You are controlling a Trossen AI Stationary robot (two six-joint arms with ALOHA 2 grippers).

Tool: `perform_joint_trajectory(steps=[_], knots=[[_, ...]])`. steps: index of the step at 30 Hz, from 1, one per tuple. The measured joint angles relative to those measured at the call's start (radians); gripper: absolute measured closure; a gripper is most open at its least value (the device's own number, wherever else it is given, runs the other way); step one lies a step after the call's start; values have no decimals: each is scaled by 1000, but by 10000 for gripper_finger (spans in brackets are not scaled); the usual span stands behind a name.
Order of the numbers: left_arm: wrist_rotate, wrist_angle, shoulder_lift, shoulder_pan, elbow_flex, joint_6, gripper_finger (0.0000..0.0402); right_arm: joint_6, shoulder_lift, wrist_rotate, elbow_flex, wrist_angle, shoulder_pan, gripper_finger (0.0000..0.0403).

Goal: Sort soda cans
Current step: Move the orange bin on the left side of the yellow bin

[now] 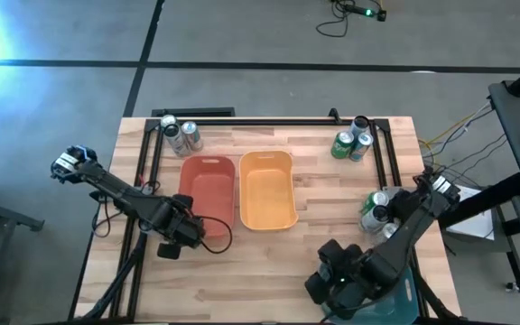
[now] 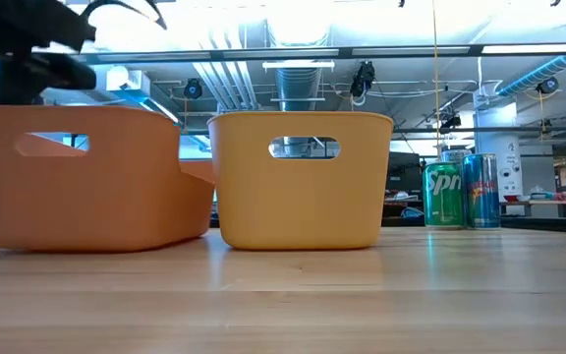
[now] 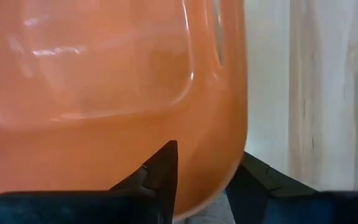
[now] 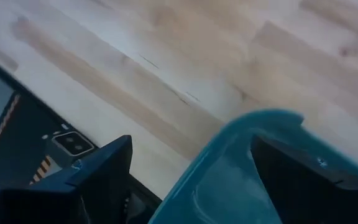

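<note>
A: Left gripper (image 3: 197,186) clamps the red bin (image 1: 208,190) rim; right gripper (image 4: 191,180) is open astride the teal bin's rim.

B: Soda cans (image 1: 355,143) cluster at 11, 1, 3 o'clock. Risk: dragged bins topple them.

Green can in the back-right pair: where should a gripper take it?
Grip the green can around its mid-body, from above or its open left side. It stands upright, and the blue can touches its right, so closing fingers across that side looks blocked.
</note>
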Motion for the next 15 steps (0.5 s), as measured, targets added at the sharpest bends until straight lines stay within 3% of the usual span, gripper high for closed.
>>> perform_joint_trajectory(steps=[9,15], knots=[[-29,-62,-4,7,56,-3,263,188,59,-89,0,30,20,108],[-13,-54,-4,7,59,-24,258,212,97,-126,-1,35,26,117]])
